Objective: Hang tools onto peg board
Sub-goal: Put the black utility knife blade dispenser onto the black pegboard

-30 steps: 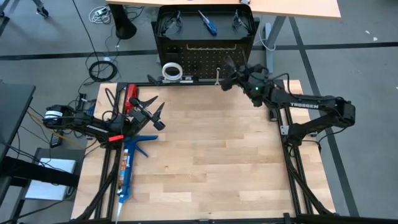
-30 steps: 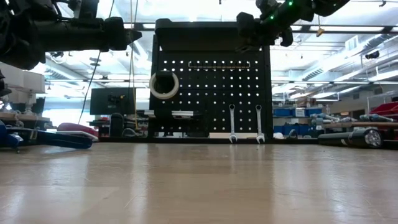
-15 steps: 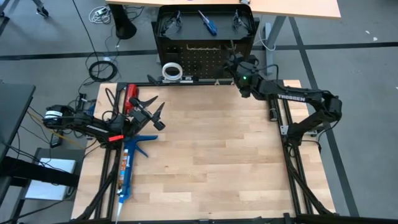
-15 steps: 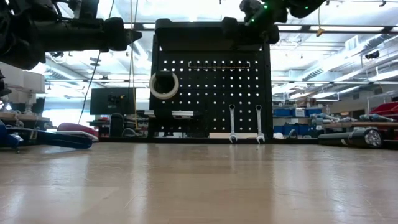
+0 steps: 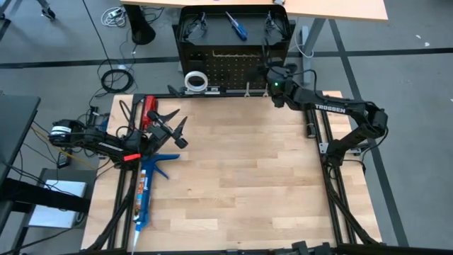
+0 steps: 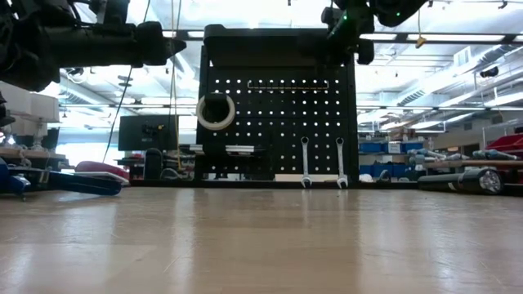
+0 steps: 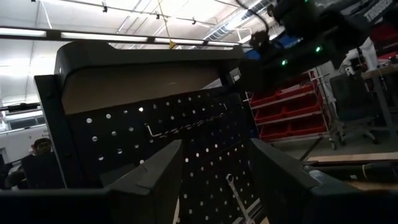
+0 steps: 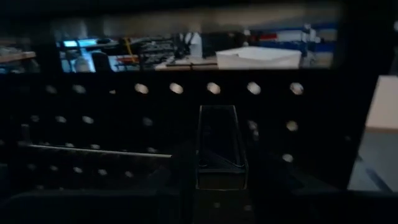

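The black peg board (image 5: 233, 67) stands upright at the table's far edge. On its face hang a white tape roll (image 6: 215, 112) and two silver wrenches (image 6: 305, 162) (image 6: 341, 162), each by its top end. Along its top lie two safety glasses (image 5: 191, 25) (image 5: 276, 25) and a blue-handled screwdriver (image 5: 236, 27). My right gripper (image 5: 271, 69) is level at the board's upper right, facing the holes, with a small clear-ended piece (image 8: 221, 146) between its fingers. My left gripper (image 5: 175, 132) waits open at the table's left. My right gripper has the small clear-ended piece (image 8: 221, 168) between its two fingers, and the piece sticks out ahead toward the peg board's holes. The fingers come level from the table's near side. The piece is clear of the table. Which tool it is I cannot tell.
A long blue caulking gun (image 5: 145, 191) and a red-handled tool (image 5: 150, 110) lie at the table's left, by my left arm. A long wire hook (image 6: 288, 84) crosses the board's upper rows. The middle and near part of the wooden table (image 5: 241, 177) is bare.
My right gripper has moved toward the far edge, up to the peg board's upper right part, and has turned to face the board squarely. Its arm has swung in with it. The tools on the board have stayed in place.
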You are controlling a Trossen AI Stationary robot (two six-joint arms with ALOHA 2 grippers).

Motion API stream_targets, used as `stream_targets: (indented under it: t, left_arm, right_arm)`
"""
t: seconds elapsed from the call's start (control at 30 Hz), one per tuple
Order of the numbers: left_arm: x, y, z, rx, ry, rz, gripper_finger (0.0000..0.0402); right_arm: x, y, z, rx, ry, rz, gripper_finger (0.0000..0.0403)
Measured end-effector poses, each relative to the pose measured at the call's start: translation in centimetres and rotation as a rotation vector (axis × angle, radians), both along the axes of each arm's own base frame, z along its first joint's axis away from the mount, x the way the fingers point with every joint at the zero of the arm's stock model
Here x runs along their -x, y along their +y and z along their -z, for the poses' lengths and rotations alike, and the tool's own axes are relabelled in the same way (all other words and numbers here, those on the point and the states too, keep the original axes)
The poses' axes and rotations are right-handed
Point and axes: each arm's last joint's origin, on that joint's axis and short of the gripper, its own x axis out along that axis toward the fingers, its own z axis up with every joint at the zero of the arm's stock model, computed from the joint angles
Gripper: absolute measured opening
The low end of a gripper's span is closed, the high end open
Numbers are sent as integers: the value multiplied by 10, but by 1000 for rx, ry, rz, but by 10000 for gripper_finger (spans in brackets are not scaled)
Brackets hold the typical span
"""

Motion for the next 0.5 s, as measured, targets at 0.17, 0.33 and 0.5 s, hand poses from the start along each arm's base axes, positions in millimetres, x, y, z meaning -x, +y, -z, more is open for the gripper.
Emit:
stream_targets:
  t: [0.17,0.33,0.5]
  left_arm:
    - [0,0,-1,10,-20,14,193]
    - [0,0,-1,10,-25,15,193]
    - [0,0,-1,9,-26,16,193]
  right_arm:
    - [3,-5,4,-37,-47,6,117]
    - [2,-5,1,-28,-95,-9,117]
    - [0,-1,0,-19,-131,-9,117]
